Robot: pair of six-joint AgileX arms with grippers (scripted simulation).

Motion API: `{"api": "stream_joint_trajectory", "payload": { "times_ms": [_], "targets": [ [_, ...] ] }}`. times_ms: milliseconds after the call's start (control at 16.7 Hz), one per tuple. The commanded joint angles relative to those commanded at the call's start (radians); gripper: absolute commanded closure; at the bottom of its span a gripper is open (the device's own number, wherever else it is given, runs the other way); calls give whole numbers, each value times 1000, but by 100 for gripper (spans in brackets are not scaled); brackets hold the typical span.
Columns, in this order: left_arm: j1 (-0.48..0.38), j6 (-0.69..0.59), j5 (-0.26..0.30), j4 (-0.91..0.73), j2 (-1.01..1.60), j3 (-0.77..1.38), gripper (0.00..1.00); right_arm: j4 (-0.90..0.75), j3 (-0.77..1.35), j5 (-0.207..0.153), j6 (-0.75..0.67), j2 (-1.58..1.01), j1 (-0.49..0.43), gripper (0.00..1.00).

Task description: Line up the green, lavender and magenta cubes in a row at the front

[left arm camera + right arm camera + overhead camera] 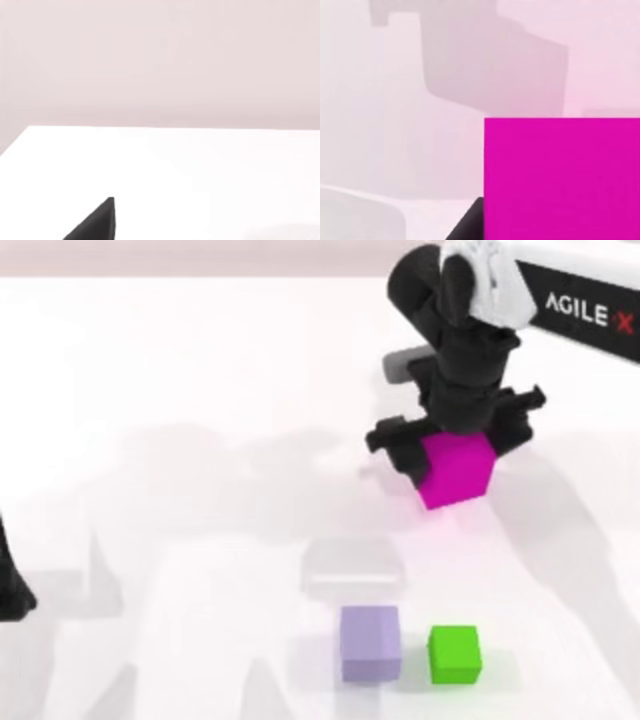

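The magenta cube hangs above the table right of centre, with my right gripper shut on it from above. In the right wrist view the magenta cube fills the lower corner, with one dark fingertip against its side. The lavender cube and the smaller green cube stand side by side near the front edge, a small gap between them. My left arm is parked at the left edge; one of its fingertips shows over bare table.
The white table stretches wide to the left and behind the cubes. A soft shadow lies on it just behind the lavender cube. The right arm's body reaches in from the back right.
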State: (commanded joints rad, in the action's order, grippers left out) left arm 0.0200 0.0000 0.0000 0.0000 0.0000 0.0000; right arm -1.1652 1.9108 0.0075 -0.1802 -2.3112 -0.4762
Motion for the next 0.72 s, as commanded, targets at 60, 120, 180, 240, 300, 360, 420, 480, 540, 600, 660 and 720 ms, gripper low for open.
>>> {"api": "stream_joint_trajectory", "payload": {
  "times_ms": [60,120,180,240,300,360,420,480,540,600,660,720],
  "targets": [
    [0,0,0,0,0,0,0,-37,26,-1,0,8,-1,100],
    [0,0,0,0,0,0,0,-65,48,-1,0,16,-2,100],
    [0,0,0,0,0,0,0,-84,63,-2,1,23,-2,100],
    [0,0,0,0,0,0,0,-91,70,-2,1,26,-3,100],
    [0,0,0,0,0,0,0,-92,70,-2,1,27,-3,100],
    [0,0,0,0,0,0,0,-92,70,-2,1,27,-3,100],
    [0,0,0,0,0,0,0,-90,69,-2,-1,23,3,100],
    [0,0,0,0,0,0,0,-90,70,-2,-3,22,1,100],
    [0,0,0,0,0,0,0,-93,74,-2,-14,20,-9,100],
    [0,0,0,0,0,0,0,-98,83,-1,-37,15,-28,100],
    [0,0,0,0,0,0,0,-105,94,-1,-70,10,-53,100],
    [0,0,0,0,0,0,0,-113,106,0,-113,5,-84,100]
  ]
}}
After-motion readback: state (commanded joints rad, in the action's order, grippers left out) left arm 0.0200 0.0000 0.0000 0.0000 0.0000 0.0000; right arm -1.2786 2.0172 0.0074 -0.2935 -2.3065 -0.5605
